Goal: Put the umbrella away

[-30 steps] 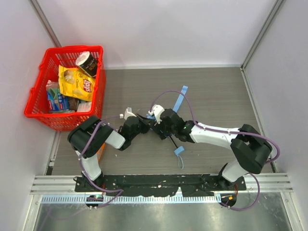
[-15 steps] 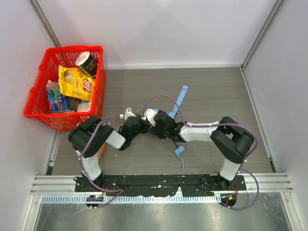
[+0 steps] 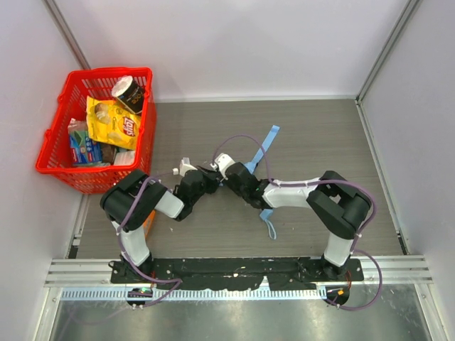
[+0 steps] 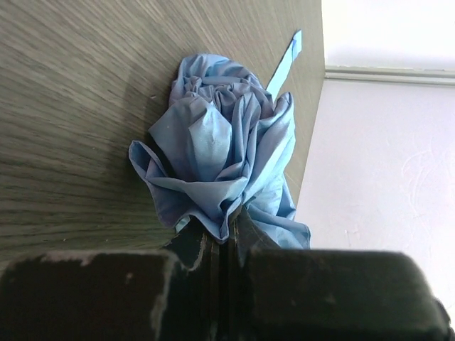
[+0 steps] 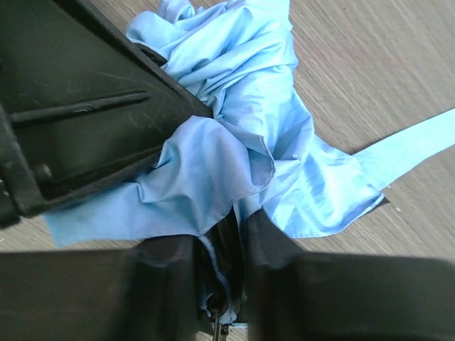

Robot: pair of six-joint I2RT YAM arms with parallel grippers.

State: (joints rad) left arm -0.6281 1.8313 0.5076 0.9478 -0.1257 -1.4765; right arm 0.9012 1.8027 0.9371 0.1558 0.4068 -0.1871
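umbrella (image 4: 213,149) bunched — shaft hidden, fingers (image 4: 249,245) pinching it

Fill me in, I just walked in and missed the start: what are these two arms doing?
Both arms are bent inward over a light blue folding umbrella lying mid-table. The left gripper is shut on a fold of its bunched cloth, and the right gripper pinches the cloth from the other side. The strap trails toward the far side. The cloth is crumpled, not neatly rolled. A red basket of groceries sits apart at the far left.
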